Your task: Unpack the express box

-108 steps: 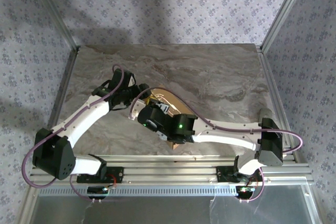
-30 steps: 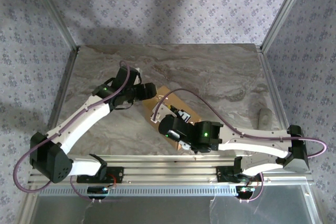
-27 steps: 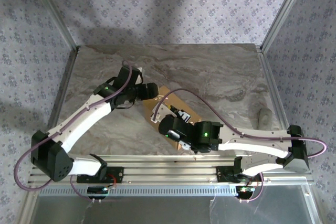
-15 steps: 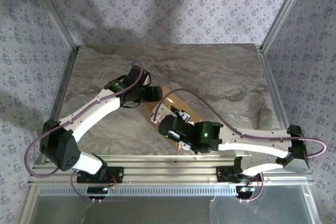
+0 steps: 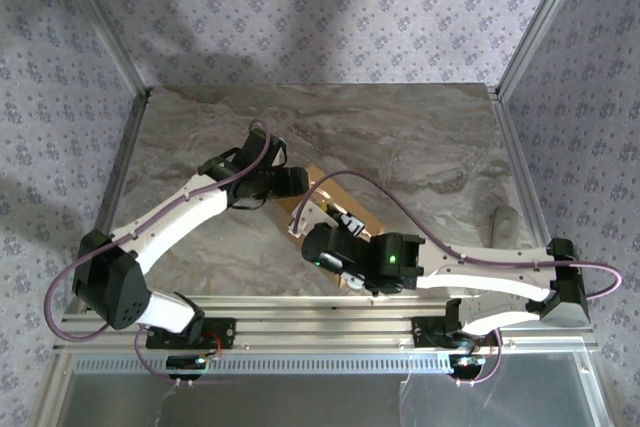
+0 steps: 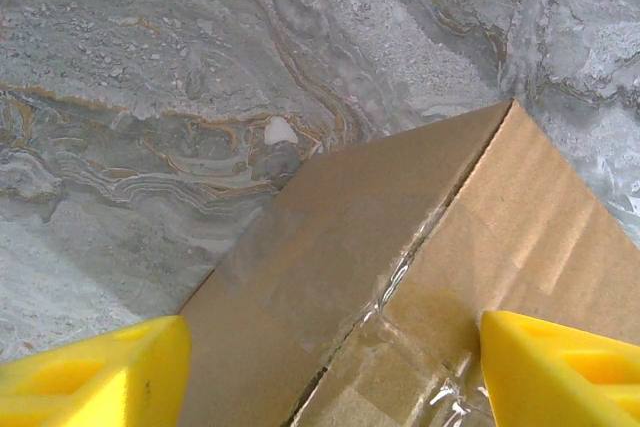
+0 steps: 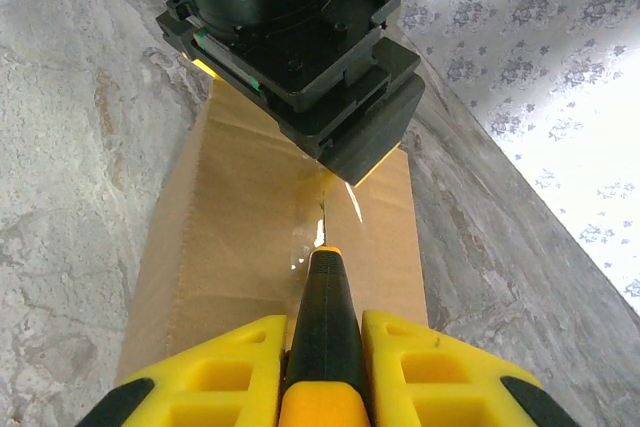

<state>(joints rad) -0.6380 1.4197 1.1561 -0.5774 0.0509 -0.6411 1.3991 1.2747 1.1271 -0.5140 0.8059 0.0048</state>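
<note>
- Carton first: the express box [image 5: 306, 199] lies mid-table on the marbled table [image 5: 430, 142], between the two arms. Its flaps are shut and clear tape [image 6: 395, 282] runs over the seam.
- In the top view its long axis runs on a diagonal, from the far-left end by the left gripper [image 6: 330, 372] to the near-right end under the right wrist. The taped seam follows that axis.
- The right gripper [image 7: 322, 352] has its jaws pinching a black-and-yellow utility knife [image 7: 322, 307]. The knife's nose points straight along the seam, low over the tape; whether it touches, or whether a blade is out, I cannot tell.
- The left gripper's jaws are spread wide, one yellow finger to each side of the box's far corner, neither seen pressing on the cardboard.
- Judged from this, slitting the tape is the step in hand. The right arm is the one placed for it, and its stroke would run along the seam away from the left gripper.
</note>
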